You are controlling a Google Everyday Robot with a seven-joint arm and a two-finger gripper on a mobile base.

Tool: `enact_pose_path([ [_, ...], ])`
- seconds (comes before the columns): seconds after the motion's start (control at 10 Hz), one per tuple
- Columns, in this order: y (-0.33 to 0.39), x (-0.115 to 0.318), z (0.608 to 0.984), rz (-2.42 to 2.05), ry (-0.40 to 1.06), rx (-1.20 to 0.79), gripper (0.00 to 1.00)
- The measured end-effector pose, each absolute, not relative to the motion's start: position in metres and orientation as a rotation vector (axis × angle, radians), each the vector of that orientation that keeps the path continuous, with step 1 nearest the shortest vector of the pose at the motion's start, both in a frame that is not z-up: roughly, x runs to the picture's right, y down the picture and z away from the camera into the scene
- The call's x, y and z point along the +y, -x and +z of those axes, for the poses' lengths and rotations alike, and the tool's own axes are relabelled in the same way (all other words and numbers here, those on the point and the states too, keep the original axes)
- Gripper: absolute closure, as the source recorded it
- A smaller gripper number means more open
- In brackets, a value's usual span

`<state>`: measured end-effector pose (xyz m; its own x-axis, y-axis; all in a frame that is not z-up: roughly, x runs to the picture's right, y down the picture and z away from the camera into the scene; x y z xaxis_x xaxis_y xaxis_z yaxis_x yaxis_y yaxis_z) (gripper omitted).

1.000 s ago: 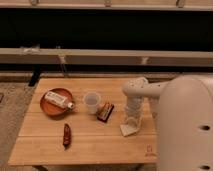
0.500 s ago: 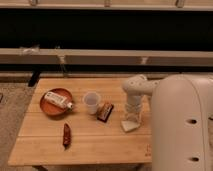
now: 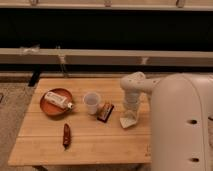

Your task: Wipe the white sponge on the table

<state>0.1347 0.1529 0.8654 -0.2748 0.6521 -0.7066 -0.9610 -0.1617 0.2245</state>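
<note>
The white sponge lies flat on the light-wood slatted table, right of centre. My gripper comes straight down from the white arm and sits directly on the sponge, hiding its upper part. The sponge's lower left corner sticks out from under the gripper.
A white cup stands mid-table. A dark snack bar lies between the cup and the sponge. An orange plate at the left holds a white tube with a dark cap. A reddish-brown packet lies near the front. My white body fills the right side.
The arm and gripper have shifted slightly left over the table, with the sponge staying under the gripper. The other objects have not moved.
</note>
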Motion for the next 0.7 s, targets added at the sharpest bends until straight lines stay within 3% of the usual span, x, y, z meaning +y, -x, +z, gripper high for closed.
enact_pose_path([
  [0.3, -0.096, 0.124, 0.866, 1.691, 0.550, 0.701, 1.00],
  [0.7, -0.056, 0.141, 0.857, 1.587, 0.582, 0.653, 1.00],
])
